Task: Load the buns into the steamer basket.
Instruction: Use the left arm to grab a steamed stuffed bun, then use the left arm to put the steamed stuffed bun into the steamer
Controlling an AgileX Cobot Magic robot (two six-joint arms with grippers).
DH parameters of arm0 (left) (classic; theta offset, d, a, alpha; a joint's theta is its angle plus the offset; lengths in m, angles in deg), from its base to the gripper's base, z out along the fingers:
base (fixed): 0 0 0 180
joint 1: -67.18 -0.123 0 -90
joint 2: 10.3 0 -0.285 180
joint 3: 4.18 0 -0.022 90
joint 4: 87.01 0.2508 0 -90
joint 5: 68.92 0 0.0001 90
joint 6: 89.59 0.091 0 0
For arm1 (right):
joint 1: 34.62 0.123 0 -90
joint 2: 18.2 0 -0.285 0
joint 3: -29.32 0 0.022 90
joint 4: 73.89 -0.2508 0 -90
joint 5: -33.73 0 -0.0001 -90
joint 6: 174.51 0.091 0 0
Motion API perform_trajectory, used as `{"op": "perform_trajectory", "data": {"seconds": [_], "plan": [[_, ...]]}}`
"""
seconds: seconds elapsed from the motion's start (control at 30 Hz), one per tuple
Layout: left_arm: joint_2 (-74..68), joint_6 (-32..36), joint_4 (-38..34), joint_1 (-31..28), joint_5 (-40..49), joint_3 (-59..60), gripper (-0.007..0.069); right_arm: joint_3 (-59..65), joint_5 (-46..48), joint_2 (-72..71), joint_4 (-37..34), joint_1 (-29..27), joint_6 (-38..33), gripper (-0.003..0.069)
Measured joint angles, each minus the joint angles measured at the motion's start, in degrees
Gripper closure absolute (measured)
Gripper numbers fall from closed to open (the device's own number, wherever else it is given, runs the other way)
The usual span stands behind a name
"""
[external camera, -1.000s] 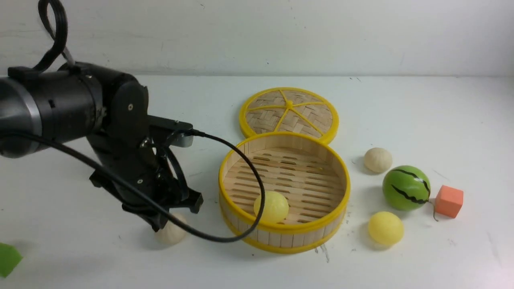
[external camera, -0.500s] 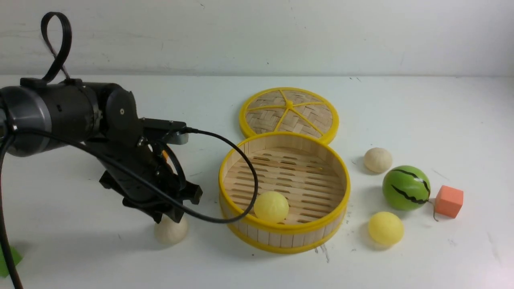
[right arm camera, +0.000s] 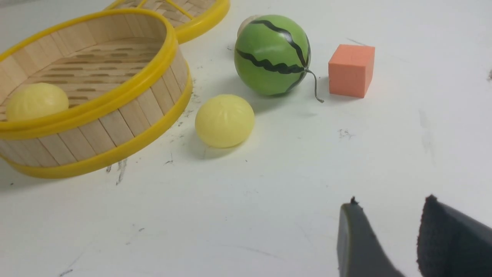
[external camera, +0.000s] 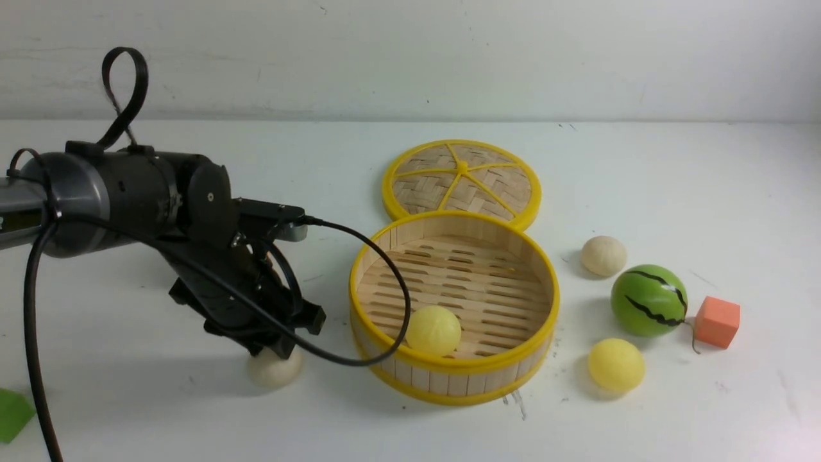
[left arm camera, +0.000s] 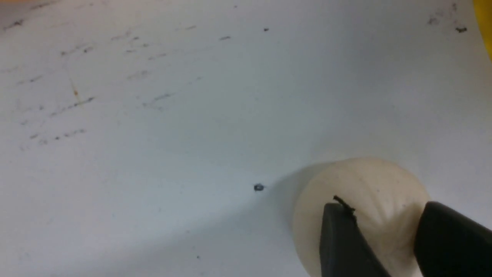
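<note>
Now that the left gripper has parted its jaws over the near-left bun (nothing held), grasping follows.

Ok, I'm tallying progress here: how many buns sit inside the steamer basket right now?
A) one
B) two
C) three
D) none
A: a single pale yellow bun lies on the slatted floor of the steamer basket.

Front camera faces forward over table, wrist cameras near, steamer basket shared
</note>
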Motion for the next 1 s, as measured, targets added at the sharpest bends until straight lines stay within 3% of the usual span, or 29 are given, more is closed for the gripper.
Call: {"op": "perform_trajectory", "data": {"seconds": [0.17, 0.23, 0.4, 0.6, 0.87, 1.0], "plan": [[0.4, 0.1, -0.4, 0.0, 2.3, 0.0, 0.0611, 0.0, 0.0, 0.0, 0.0, 0.0, 0.0, 0.0418], [1.3, -0.3, -0.8, 0.0, 4.7, -0.6, 0.0634, 0.0, 0.0, 0.0, 0.0, 0.0, 0.0, 0.0418], [7.3, -1.3, -0.7, 3.1, 12.0, -6.7, 0.0636, 0.0, 0.0, 0.0, 0.0, 0.0, 0.0, 0.0418], [6.0, -1.0, -1.7, 9.5, 12.8, -19.9, 0.0636, 0.0, 0.0, 0.0, 0.0, 0.0, 0.0, 0.0418], [-13.3, -1.0, -0.8, 10.3, 16.4, -36.4, 0.062, 0.0, 0.0, 0.0, 0.0, 0.0, 0.0, 0.0418], [-22.0, -1.0, 0.9, 10.3, 20.8, -43.4, 0.0526, 0.0, 0.0, 0.0, 0.0, 0.0, 0.0, 0.0418]]}}
